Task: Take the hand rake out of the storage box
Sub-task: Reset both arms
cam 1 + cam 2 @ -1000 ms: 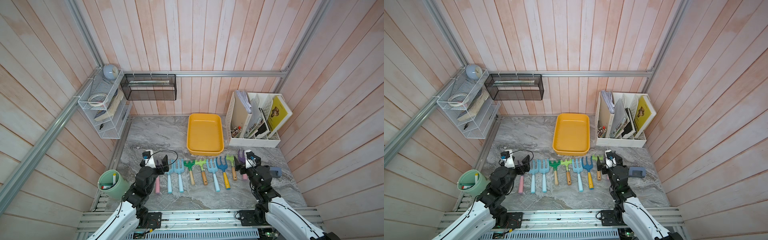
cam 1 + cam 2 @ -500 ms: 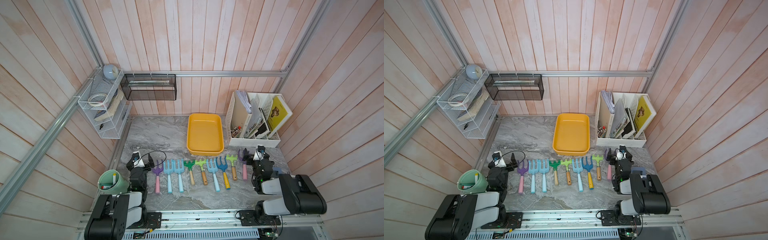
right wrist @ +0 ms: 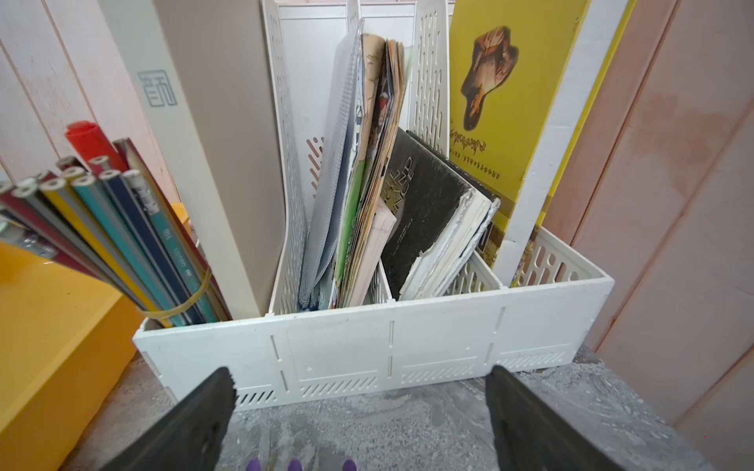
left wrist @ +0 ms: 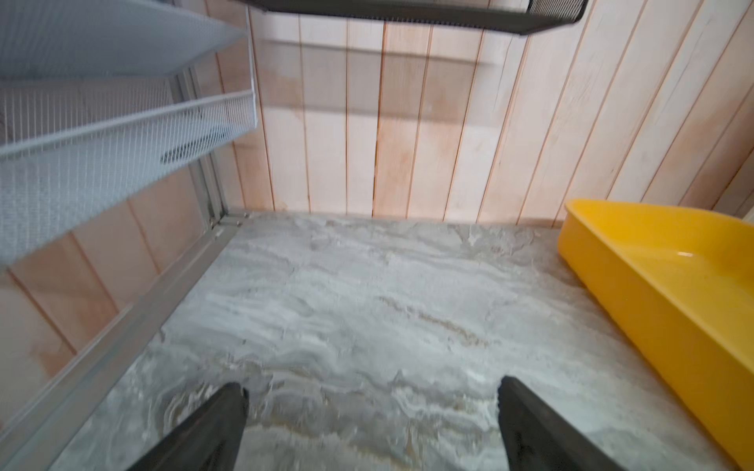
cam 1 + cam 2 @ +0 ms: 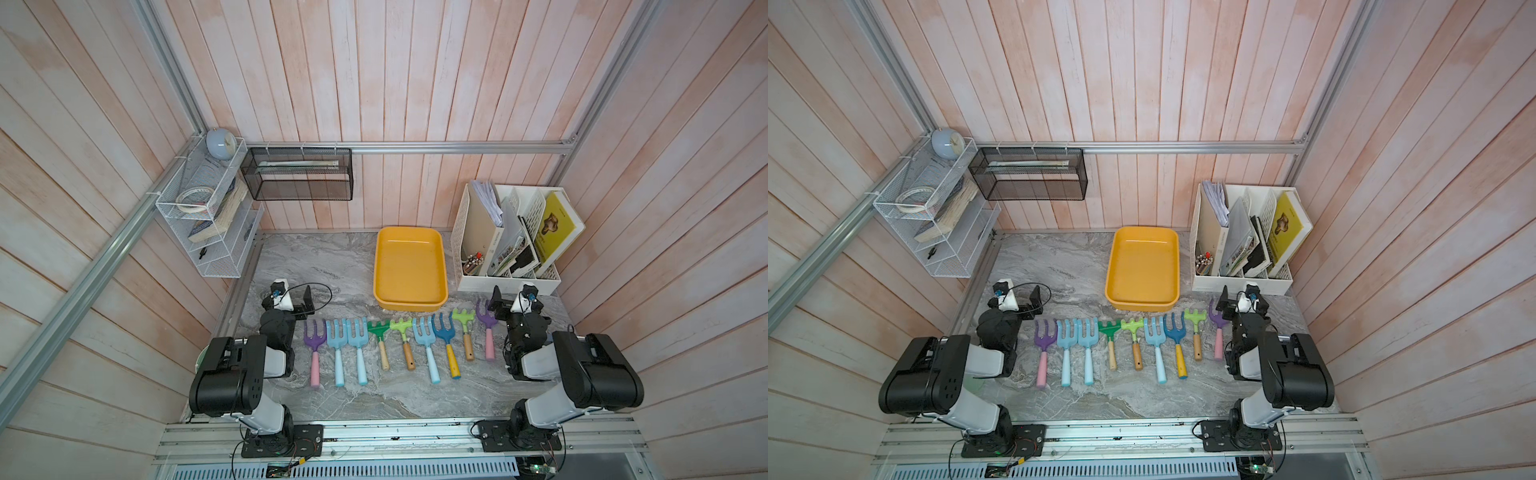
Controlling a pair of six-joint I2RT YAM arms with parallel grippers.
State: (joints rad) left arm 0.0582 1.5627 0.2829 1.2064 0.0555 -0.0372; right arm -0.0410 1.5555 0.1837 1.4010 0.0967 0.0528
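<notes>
Yellow-orange plastic storage box [image 5: 409,270] sits empty; my left claw [image 4: 371,399] and right claw [image 3: 359,383] gape. Green wooden-handled hand rake [image 5: 383,353]: probably light, stiff; grip mid-handle.

Both top views look steeply down from high above the near edge, facing the far wall [image 5: 374,83], and cover the whole marbled surface [image 5: 332,266] from side to side; the two differ only by a slight sideways offset. The left wrist view rides low and close over the surface, looking past the fingers of the left end effector [image 4: 371,387] towards the far wall, with the storage box [image 4: 653,318] at its margin. The right wrist view, equally low, looks past the right end effector [image 3: 361,373] at the white file organizer [image 3: 367,346] at close range. The storage box appears in all four views.
</notes>
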